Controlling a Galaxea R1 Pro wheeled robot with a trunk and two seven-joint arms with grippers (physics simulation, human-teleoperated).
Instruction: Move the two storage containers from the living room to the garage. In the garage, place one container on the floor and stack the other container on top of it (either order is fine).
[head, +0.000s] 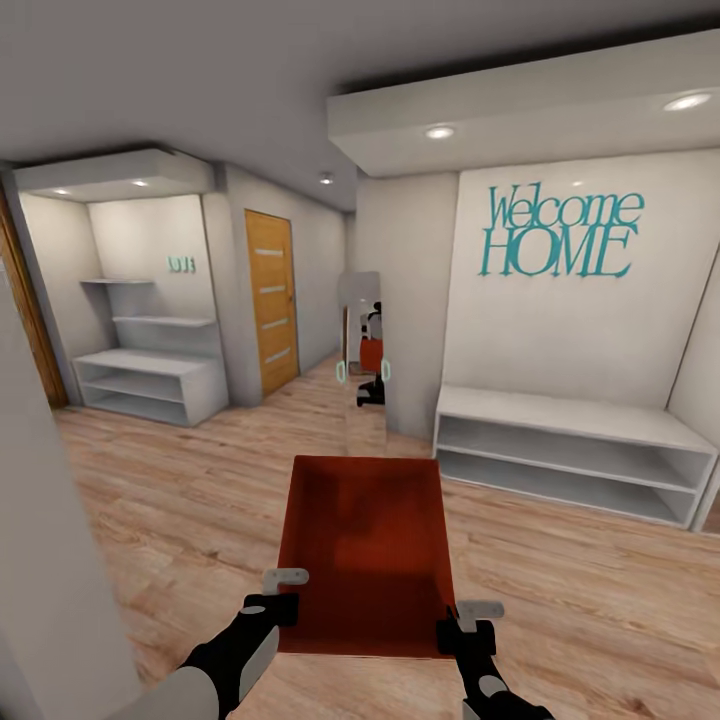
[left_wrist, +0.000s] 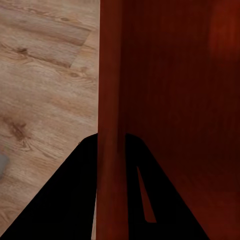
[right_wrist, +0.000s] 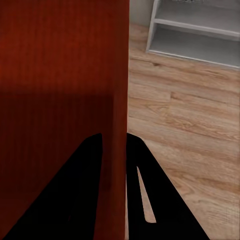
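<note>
Head view: orange-red rectangular open-topped storage container (head: 365, 550) held level above pale wood-plank flooring (head: 180, 480), left gripper (head: 283, 592) pinching its left wall, right gripper (head: 470, 622) pinching its right wall; ahead, white open shelf bench (head: 570, 452) under teal "Welcome HOME" lettering (head: 560, 232), narrow mirror (head: 363, 350), wooden door (head: 271, 300). Left wrist view: thin, finely ribbed container wall (left_wrist: 110, 125) clamped between two dark fingers (left_wrist: 65, 200), plank grain alongside. Right wrist view: same ribbed wall (right_wrist: 117, 100) gripped between dark fingers (right_wrist: 165, 200), white shelving (right_wrist: 195, 30) beyond.
</note>
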